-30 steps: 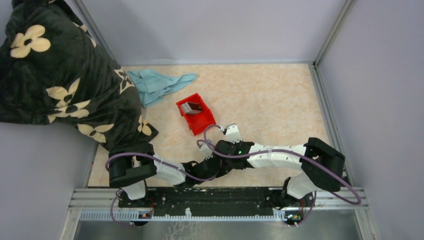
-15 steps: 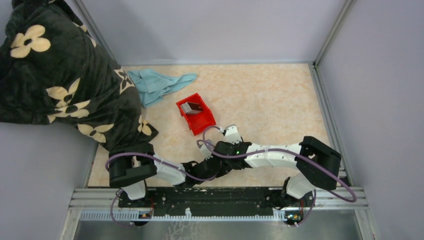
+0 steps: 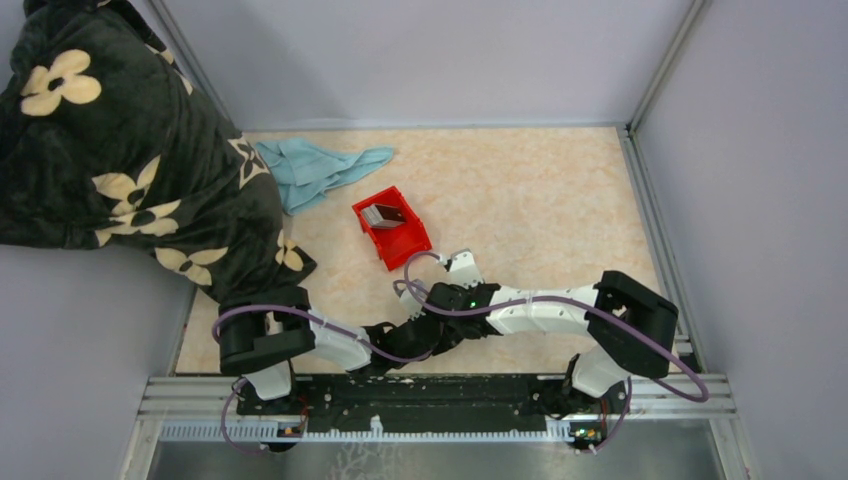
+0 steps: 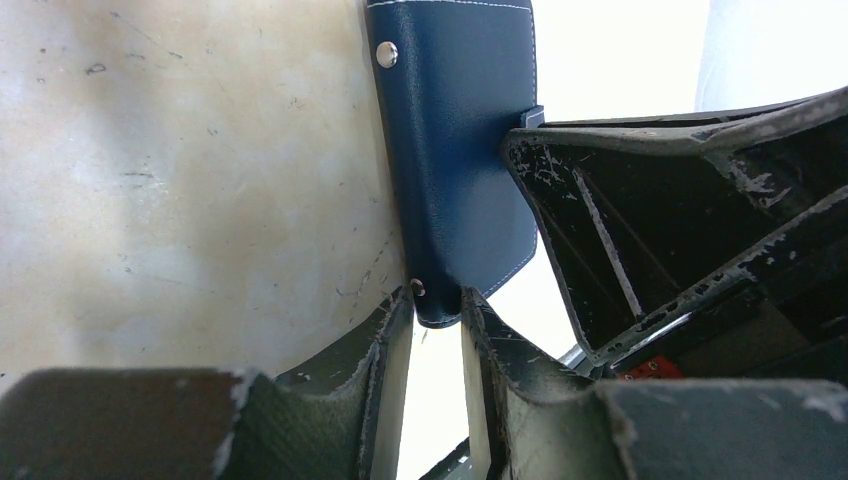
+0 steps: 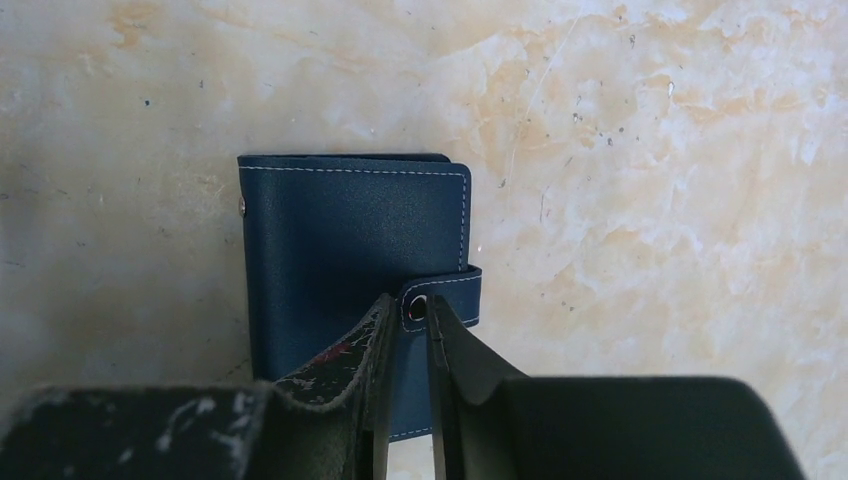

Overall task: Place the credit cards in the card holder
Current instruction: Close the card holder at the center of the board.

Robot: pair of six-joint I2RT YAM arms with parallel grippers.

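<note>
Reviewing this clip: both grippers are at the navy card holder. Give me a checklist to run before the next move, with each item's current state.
1. Left gripper clamped on the card holder edge: ok.
2. Right gripper lined up on the snap tab: ok.
3. Snap tab actually pinched: cannot tell.
4. Card holder opened for loading: not ok, it is folded shut with the tab over it.
5. Credit cards in sight, lying in the red bin: ok.
</note>
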